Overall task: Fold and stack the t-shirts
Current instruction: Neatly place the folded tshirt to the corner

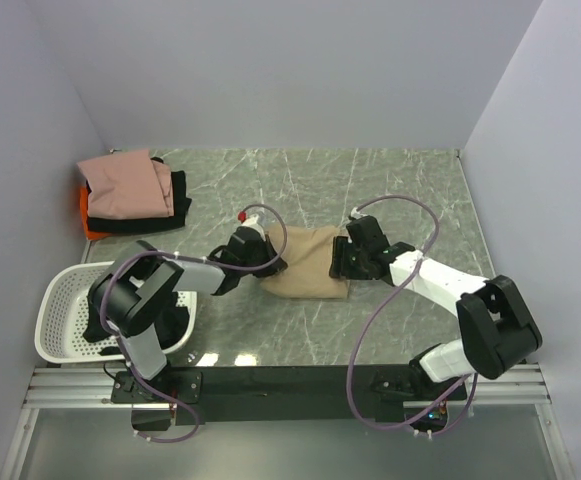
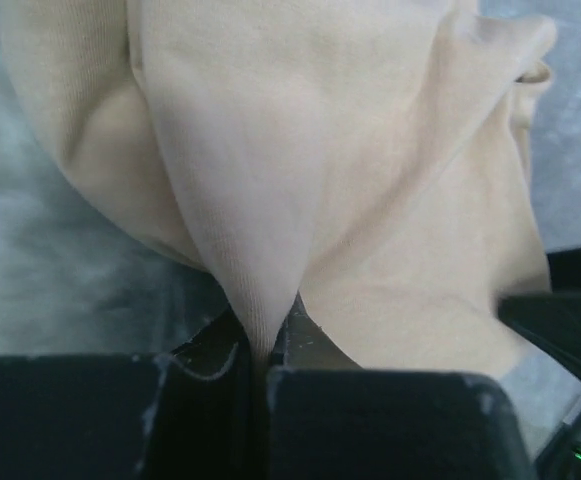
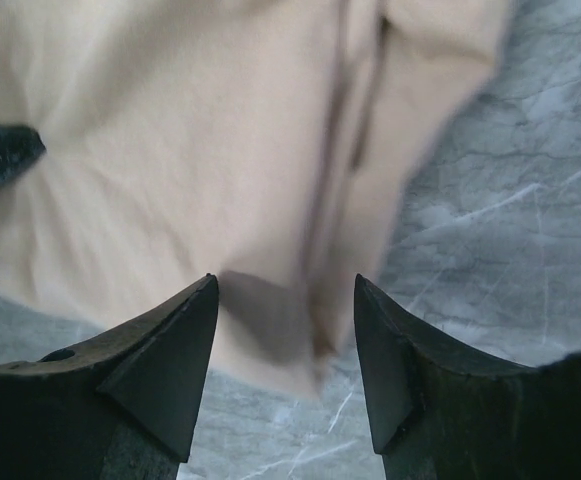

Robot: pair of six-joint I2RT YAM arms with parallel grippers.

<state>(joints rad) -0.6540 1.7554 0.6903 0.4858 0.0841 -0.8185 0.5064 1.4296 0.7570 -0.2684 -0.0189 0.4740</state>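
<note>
Left jaws pinch tan t-shirt; right jaws spread over edge.

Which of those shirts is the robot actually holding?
The tan-beige shirt mid-table: the left claw is pinched shut on a fold of it. The other shirts, pink, black and orange, lie piled in the far left corner, untouched.

No readable text, labels, brand names, numbers or signs appear in any of the views.
</note>
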